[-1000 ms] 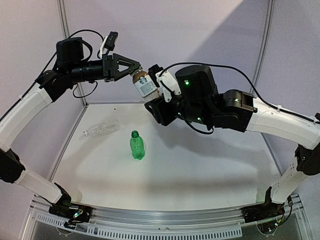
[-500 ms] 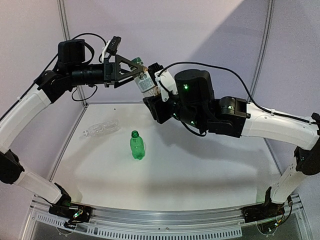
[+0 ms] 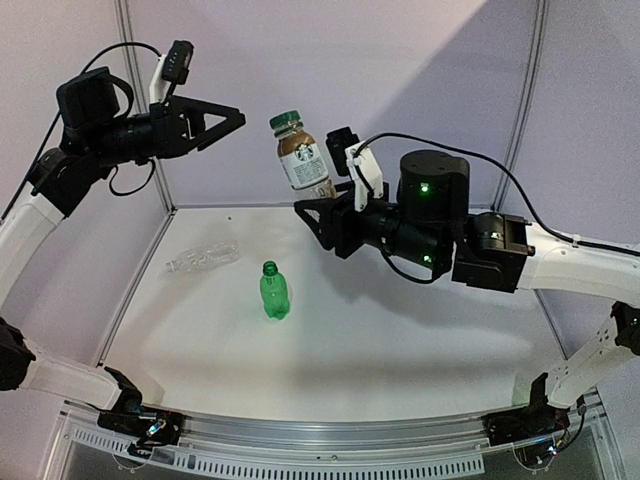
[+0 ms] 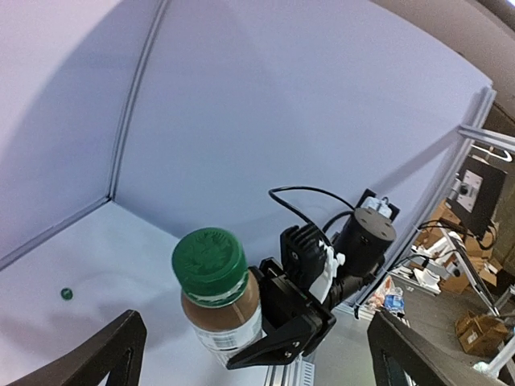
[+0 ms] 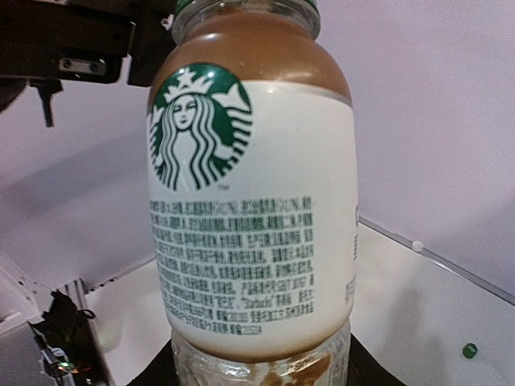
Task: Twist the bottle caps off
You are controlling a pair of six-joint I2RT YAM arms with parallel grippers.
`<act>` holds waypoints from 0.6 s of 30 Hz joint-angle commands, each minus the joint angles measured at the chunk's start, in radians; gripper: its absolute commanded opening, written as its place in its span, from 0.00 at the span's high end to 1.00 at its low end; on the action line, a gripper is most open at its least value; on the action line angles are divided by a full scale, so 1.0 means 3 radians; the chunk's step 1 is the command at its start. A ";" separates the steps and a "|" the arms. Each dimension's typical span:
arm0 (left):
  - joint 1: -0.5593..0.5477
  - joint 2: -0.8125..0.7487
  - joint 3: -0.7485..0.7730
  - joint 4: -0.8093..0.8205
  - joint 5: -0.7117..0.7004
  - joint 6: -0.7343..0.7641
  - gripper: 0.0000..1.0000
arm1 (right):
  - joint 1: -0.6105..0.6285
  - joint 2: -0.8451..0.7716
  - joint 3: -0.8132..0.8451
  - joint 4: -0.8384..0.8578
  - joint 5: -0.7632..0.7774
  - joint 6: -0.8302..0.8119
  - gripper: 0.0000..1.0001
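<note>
Pulled left end effector [image 3: 235, 120] back toward 9 o'clock, spread wide; clamping labelled bottle [image 3: 300, 160] in right end effector [image 3: 318, 205]; re-grip green cap [image 3: 285, 121] squarely, twist again.

Top camera sits high behind the arm bases [image 3: 140, 425], looking down on the table [image 3: 420, 350] with the bottle [image 3: 300, 158] mid-frame. Left wrist camera faces the bottle's cap [image 4: 209, 256] end from nearby; right wrist camera looks up its label [image 5: 265, 241], very close. All share the bottle
</note>
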 commanded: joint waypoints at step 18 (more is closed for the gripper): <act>0.0016 0.0464 0.0106 0.1060 0.0904 -0.0435 0.17 | 0.0007 -0.0157 -0.0048 0.0270 -0.0968 0.0416 0.76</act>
